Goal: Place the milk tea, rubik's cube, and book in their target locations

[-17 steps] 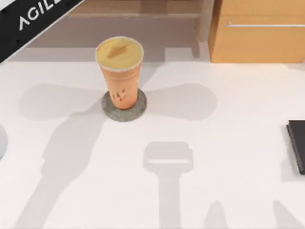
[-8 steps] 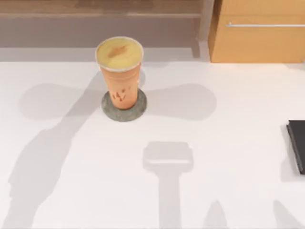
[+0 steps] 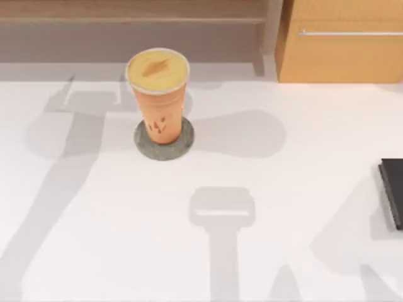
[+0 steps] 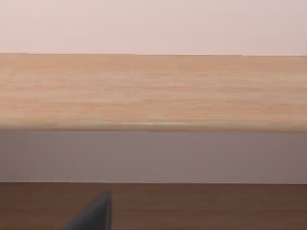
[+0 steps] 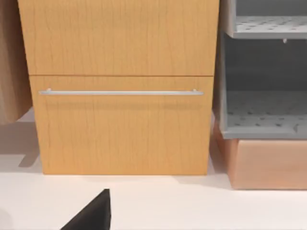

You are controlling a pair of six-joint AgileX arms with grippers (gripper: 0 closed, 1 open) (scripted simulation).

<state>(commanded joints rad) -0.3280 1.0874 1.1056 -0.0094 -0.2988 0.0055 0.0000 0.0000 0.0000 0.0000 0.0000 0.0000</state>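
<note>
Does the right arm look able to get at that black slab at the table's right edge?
Probably yes. The black slab lies flat at the table's right edge with bare surface around it, far from the cup on its coaster. How near the arm itself is, I cannot tell.

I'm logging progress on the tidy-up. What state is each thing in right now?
milk tea: upright, standing on the coaster.
coaster: flat on the table, occupied by the cup.
black slab: flat at the table's right edge, nothing on its visible part.
drawer: shut.
</note>
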